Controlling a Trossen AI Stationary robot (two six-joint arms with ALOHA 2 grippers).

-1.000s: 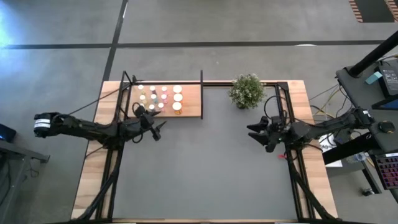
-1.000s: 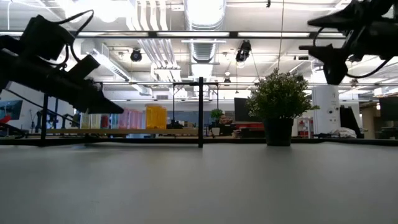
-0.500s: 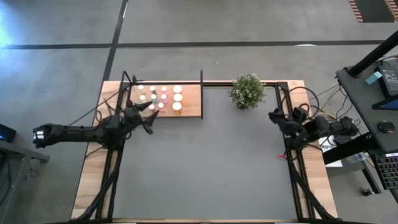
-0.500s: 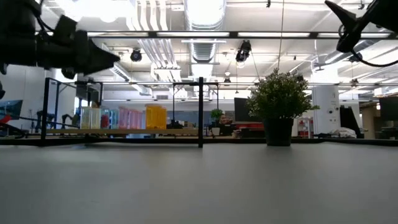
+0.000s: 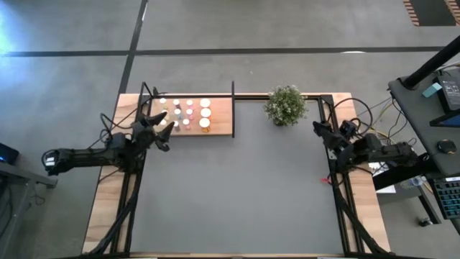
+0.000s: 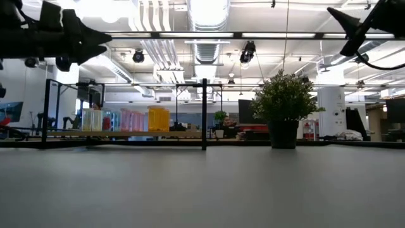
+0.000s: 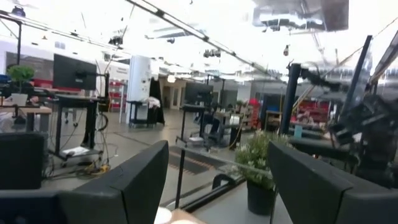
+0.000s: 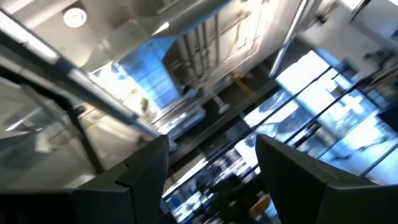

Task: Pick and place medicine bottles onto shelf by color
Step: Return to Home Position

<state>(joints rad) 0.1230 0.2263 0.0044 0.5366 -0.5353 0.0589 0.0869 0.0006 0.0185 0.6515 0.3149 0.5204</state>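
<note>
The dark grey table (image 5: pixel 237 194) carries the shelf (image 5: pixel 221 126), a flat light-wood board with thin black posts, at its far edge. The left gripper (image 5: pixel 165 134) hangs over the shelf's near left corner, raised well above the board in the low view (image 6: pixel 104 39). Its fingers (image 7: pixel 134 183) are spread wide with nothing between them. The right gripper (image 5: pixel 318 128) sits well to the right of the shelf, beyond the plant, lifted high (image 6: pixel 335 16) and tilted up toward the ceiling. Its fingers (image 8: pixel 146 174) are likewise wide apart and empty. A bushy potted plant (image 5: pixel 285 105) stands just right of the shelf. The medicine bottles (image 5: pixel 188 112) stand upright on the shelf in neat rows, white caps up, with larger caps in the rightmost row. From table height they (image 6: pixel 130 119) form colour groups: yellow-green, then blue, then pink, then orange.
</note>
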